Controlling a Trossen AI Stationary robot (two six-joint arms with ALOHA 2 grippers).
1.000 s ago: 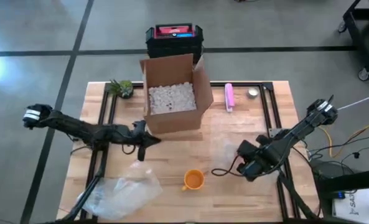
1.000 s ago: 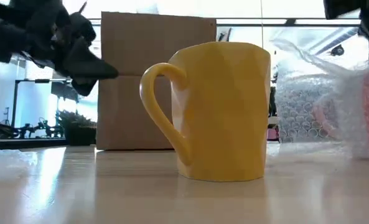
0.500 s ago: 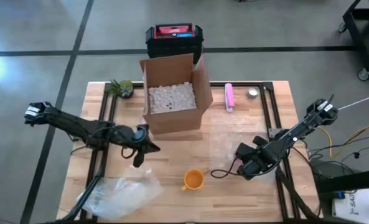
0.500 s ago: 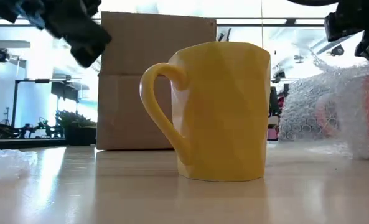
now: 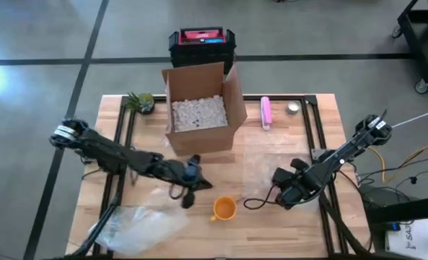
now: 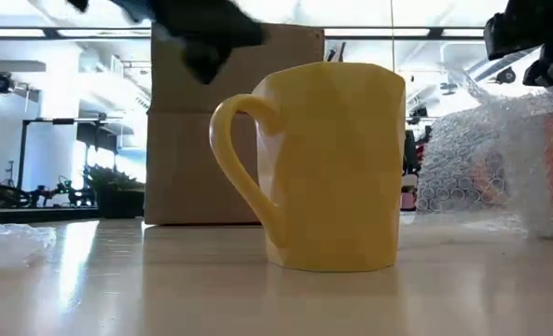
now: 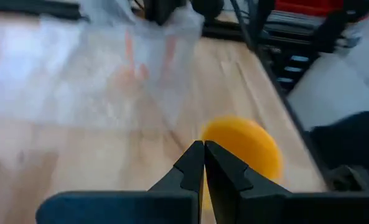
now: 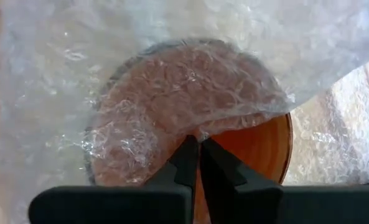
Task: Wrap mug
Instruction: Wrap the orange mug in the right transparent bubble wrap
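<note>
While the yellow mug (image 5: 224,209) is sitting upright on the wooden table (image 5: 322,123) near its front edge, handle pointing toward the left arm's side, both arms are hanging out on either side of it. Left pincer (image 5: 192,196) is hovering just beside the mug, fingers pressed together with nothing between them as far as the left wrist view is showing, and the mug (image 7: 243,149) is showing up right past the fingertips there. Right pincer (image 5: 280,196) is sitting on the other side of the mug, a bit apart from it, and it's pinching a sheet of clear bubble wrap (image 5: 260,170) that's wrapped over something round under the pincer. In the right wrist view the fingers are squeezed tight on the wrap (image 8: 140,74), and something round and brownish-orange is showing through it, can't really tell what. Another crumpled clear plastic sheet (image 5: 138,222) is lying at the front corner on the left arm's side. Farther back, an open cardboard box (image 5: 199,108) full of white packing peanuts is standing on the table, with a small potted plant (image 5: 140,102) on one side and a pink roll (image 5: 265,113) on the other.
</note>
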